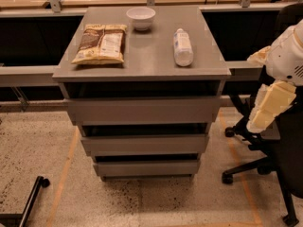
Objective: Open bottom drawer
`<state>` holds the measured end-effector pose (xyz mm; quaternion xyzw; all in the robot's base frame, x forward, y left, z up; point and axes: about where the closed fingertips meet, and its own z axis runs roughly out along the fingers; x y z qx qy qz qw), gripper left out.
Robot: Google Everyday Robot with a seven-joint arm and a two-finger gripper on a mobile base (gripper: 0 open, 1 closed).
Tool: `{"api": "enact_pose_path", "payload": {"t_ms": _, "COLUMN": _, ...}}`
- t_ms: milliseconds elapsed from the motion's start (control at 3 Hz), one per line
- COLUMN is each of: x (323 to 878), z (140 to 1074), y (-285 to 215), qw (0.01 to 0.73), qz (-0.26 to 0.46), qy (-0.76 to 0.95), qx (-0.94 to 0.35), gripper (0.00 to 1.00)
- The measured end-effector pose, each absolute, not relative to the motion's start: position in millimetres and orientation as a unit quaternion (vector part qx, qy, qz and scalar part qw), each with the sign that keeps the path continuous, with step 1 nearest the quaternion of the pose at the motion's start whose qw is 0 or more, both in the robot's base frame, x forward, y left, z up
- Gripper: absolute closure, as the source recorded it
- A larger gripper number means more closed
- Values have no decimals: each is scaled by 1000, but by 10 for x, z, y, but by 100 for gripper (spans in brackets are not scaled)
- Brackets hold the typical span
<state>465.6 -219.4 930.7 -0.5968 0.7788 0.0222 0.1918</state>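
Here, a grey three-drawer cabinet [142, 110] stands in the middle of a speckled floor [42, 145] marked with orange tape lines [66, 167]. The bottom drawer [147, 168], the lowest and narrowest-looking flat grey front, sits near the floor under the middle drawer front [144, 144] and the top drawer front [142, 110]; a dark gap runs above it and none of its interior shows. On the grey tabletop [147, 63] a brown and cream snack bag [100, 43] lies at the left, a small white bowl [141, 18] stands at the far edge, and a pale plastic bottle [183, 46] lies on its side at the right. The robot's cream and white end effector [269, 107] hangs at the right, well apart from the cabinet, in front of a black office chair [277, 164]. It is released, not clenched
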Motion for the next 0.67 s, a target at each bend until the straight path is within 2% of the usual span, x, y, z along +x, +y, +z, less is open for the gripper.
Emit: {"api": "enact_pose_path", "payload": {"t_ms": 667, "x": 4943, "z": 8675, "y": -2201, "qw": 203, "qz": 69, "qy": 746, "qx": -630, "gripper": 0}}
